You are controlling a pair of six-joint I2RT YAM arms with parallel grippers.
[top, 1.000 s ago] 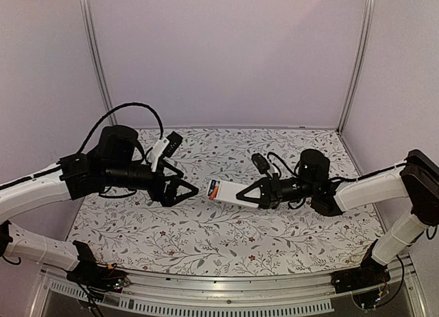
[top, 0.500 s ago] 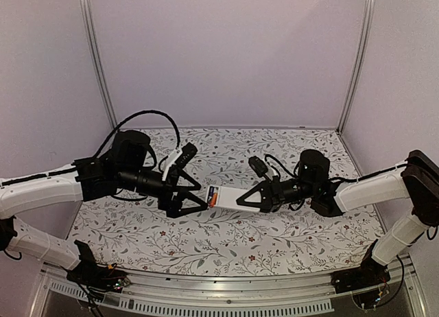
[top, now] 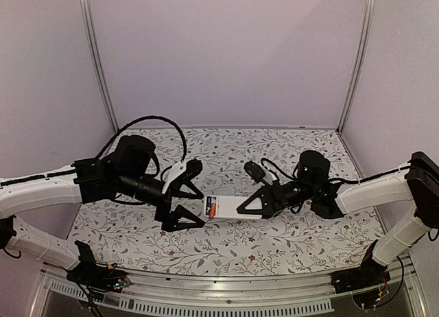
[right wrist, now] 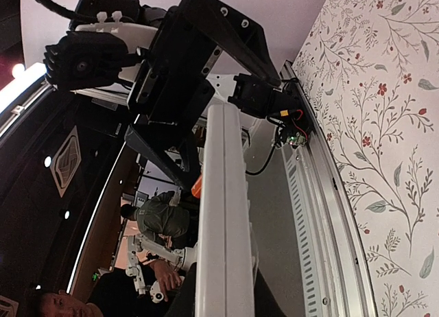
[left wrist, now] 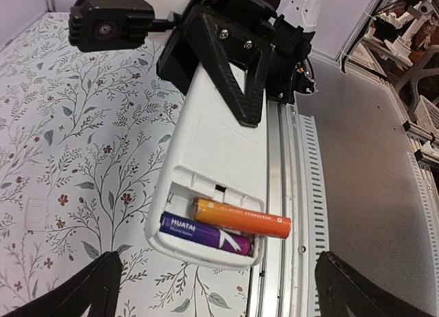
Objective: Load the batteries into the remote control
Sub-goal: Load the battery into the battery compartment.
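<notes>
Right gripper [top: 255, 202] has the remote control [top: 226, 207] pinched near its far end, jaws closed down narrow on the slim body. It holds the handset out level toward the middle, white back up and apparently lifted clear of the floral surface [top: 274, 152]. Across from it the left gripper [top: 182, 197] comes in with jaws spread as wide as they go and nothing in them, the open end of the remote pointing straight into that gap. Look down the left wrist view: the cover is off and the battery bay [left wrist: 206, 221] is exposed, with both cells already in there. The dark battery [left wrist: 204, 233], with a purple label, lies along the end wall and looks about seated. The orange battery [left wrist: 241, 217] lies just behind it but is skewed, with one end poking out past the side of the bay, so I'd say that one isn't home yet. So the loading is mostly done: both batteries are delivered. What's left, by my reading, is a push to square up the orange cell, then a cover if there is one, though none shows in any view. The empty left gripper looks lined up to do that nudging.
</notes>
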